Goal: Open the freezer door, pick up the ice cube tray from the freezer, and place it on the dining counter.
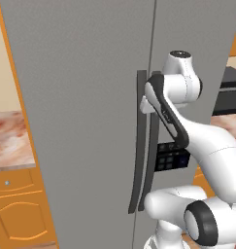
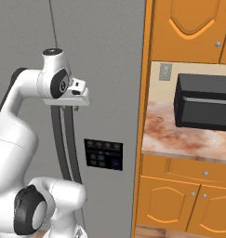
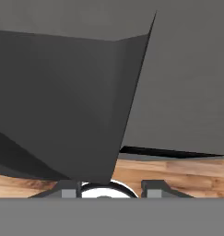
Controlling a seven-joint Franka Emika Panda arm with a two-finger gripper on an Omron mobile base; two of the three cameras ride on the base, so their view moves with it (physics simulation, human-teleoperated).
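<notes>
Reaching up against the fridge front, the gripper sits at the top of the two long dark handles, and from where I stand that makes sense: the freezer door is shut, so this looks like the first step, getting a hold before any pull. Left of the hand runs the wider plain door with its own handle; just right of that, touching or nearly touching the fingers, is the freezer handle, curving down below the hand. In the hand view the fingertips stand apart with a dark slab of handle right in front of them, but whether they straddle it or merely press beside it, I cannot tell, nor whether the jaws are spread or pinching. Further right and below the hand sits the black keypad panel, then the door's right edge against the orange cabinet side. I'd judge a swing toward the robot's own body needs care. No ice cube tray on show; presumably it's behind this door. Beyond the cabinet side, a microwave rests on a marbled countertop.
</notes>
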